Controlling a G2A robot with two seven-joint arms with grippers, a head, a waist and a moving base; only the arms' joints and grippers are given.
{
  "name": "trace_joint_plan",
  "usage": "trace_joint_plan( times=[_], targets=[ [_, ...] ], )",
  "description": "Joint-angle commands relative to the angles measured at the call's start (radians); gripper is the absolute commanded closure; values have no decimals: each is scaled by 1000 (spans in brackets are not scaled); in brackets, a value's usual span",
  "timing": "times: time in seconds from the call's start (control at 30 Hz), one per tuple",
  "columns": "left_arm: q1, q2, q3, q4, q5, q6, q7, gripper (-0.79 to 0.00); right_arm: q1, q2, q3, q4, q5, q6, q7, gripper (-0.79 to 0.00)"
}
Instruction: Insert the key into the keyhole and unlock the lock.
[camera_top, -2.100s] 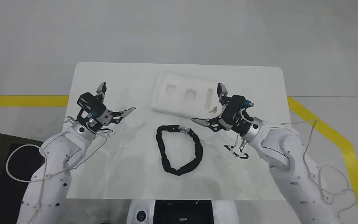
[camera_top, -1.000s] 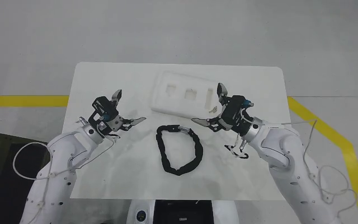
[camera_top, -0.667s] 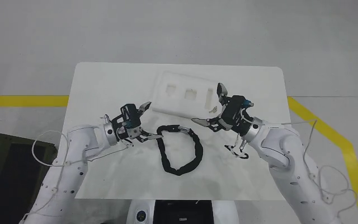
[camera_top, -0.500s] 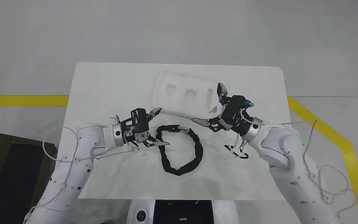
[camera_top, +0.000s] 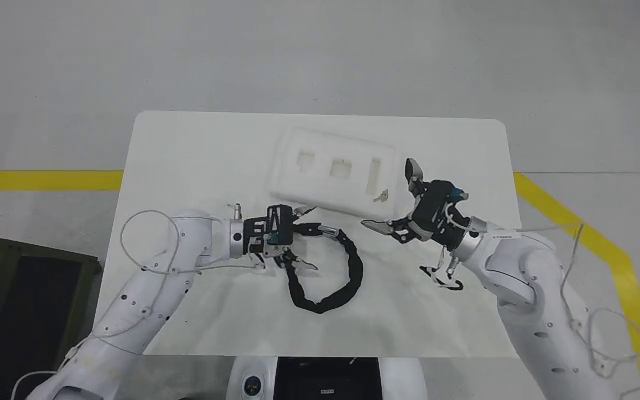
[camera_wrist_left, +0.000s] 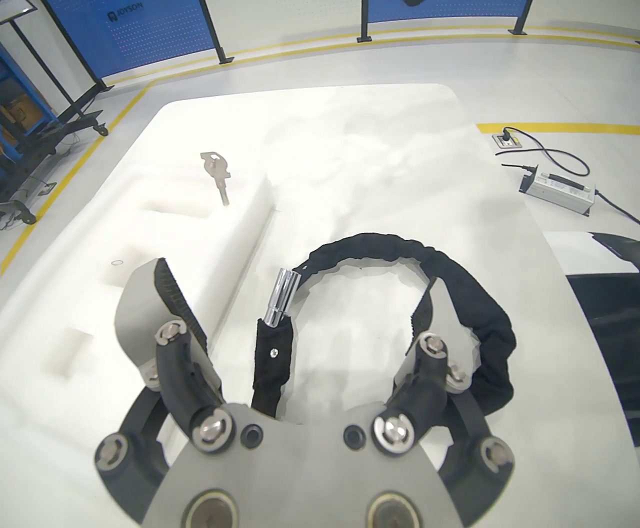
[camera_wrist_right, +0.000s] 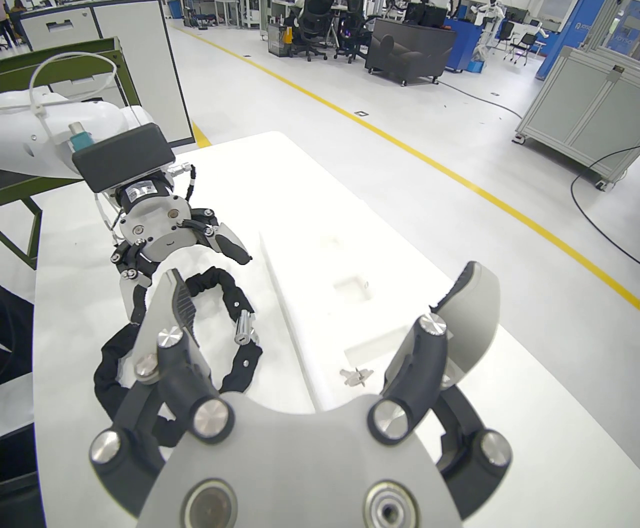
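Swung left gripper from frame left to centre, straddling lock cylinder; fingers spread, nothing held. Shifted right gripper slightly right, also spread, by key on tray. Key probably light, thin, slippery: pinch flat head. Chain floppy; grip rigid cylinder.

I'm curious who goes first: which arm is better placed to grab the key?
Right. Its open gripper hangs close to the key stuck in the foam tray; the left gripper, also open, straddles the lock's end.
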Motion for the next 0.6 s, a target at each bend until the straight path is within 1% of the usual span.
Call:
trace_joint_plan(
  times=[0.0, 0.13, 0.17, 0.23, 0.27, 0.3, 0.33, 0.5, 0.53, 0.57],
  targets=[
    [-17, -1, 22, 18, 39, 0, 31, -785, -14, 3, 19, -5, 3, 0, 3, -785],
    [-43, -3, 56, 58, 77, 7, 88, -785, -39, 8, 51, -21, 3, -6, 2, -785],
    [-48, -5, 64, 68, 83, 10, 98, -751, -45, 9, 56, -25, 3, -6, 1, -785],
    [-59, -7, 79, 87, 96, 19, 110, -720, -56, 10, 64, -31, 3, -6, -1, -785],
    [-64, -8, 85, 97, 98, 25, 116, -736, -61, 11, 65, -35, 3, -6, -3, -785],
    [-69, -10, 91, 105, 100, 31, 121, -733, -66, 11, 66, -39, 4, -7, -6, -785],
    [-74, -12, 98, 111, 100, 35, 124, -708, -69, 12, 67, -43, 1, -6, -8, -785],
    [-98, -21, 126, 138, 96, 63, 129, -671, -69, 12, 67, -43, 1, -6, -8, -785],
    [-102, -23, 130, 142, 95, 67, 128, -643, -69, 12, 67, -43, 1, -6, -8, -785],
    [-106, -24, 134, 147, 94, 71, 128, -637, -69, 12, 67, -43, 1, -6, -8, -785]
  ],
)
